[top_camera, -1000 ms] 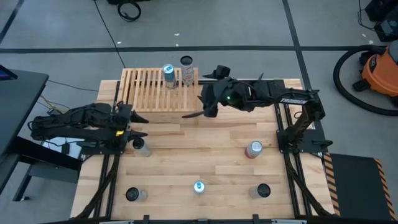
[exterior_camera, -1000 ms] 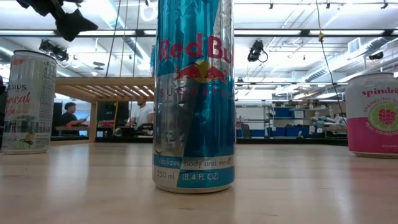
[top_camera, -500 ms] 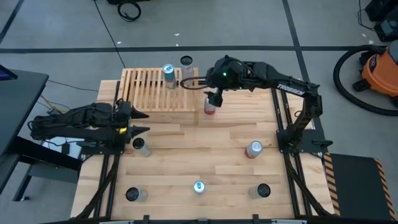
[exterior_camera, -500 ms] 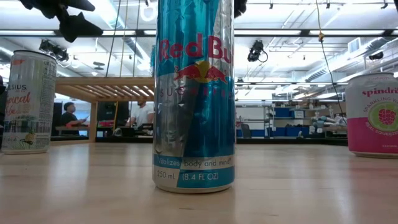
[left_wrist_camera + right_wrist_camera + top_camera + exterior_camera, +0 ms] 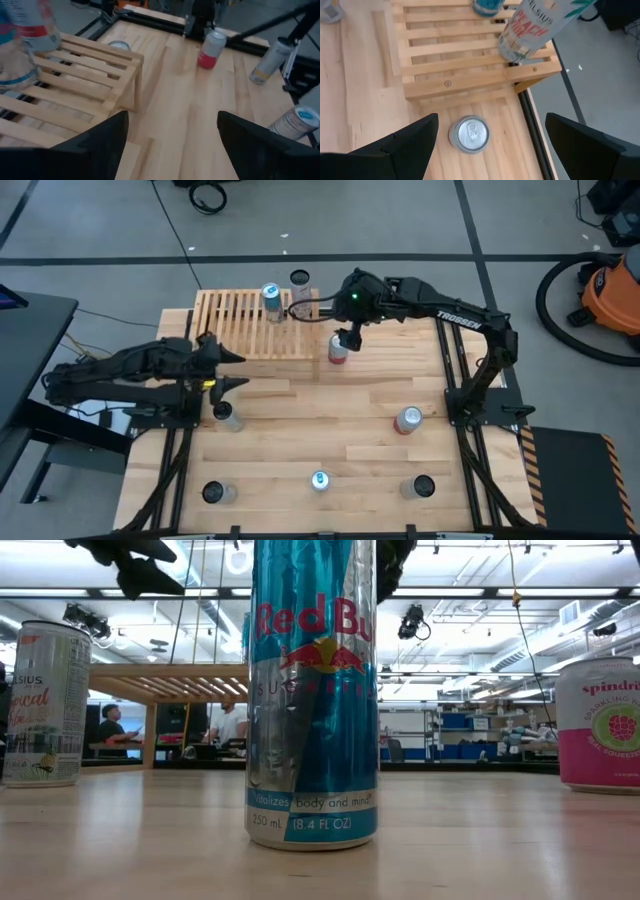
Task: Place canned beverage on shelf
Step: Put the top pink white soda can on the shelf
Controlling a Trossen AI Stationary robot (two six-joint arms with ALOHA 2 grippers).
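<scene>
The slatted wooden shelf (image 5: 255, 322) stands at the table's far left and carries a blue can (image 5: 271, 298) and a white can (image 5: 300, 295). A red can with a silver top (image 5: 469, 134) stands upright on the table beside the shelf's right end (image 5: 338, 350). My right gripper (image 5: 490, 155) hovers over this can, open and tipped down, its fingers still well above it. My left gripper (image 5: 172, 140) is open above the table, just in front of the shelf (image 5: 225, 370), and holds nothing.
Several more cans stand on the plank table: one by the left arm (image 5: 228, 416), one at mid right (image 5: 408, 420) and three along the near edge (image 5: 320, 480). In the low view a Red Bull can (image 5: 312, 690) fills the middle. People are in the room beyond.
My right arm has lowered its gripper and tipped it downward, uncovering the red can, over which the gripper now stands. It has stayed open. My left gripper has risen a little and drifted toward the right, still open.
</scene>
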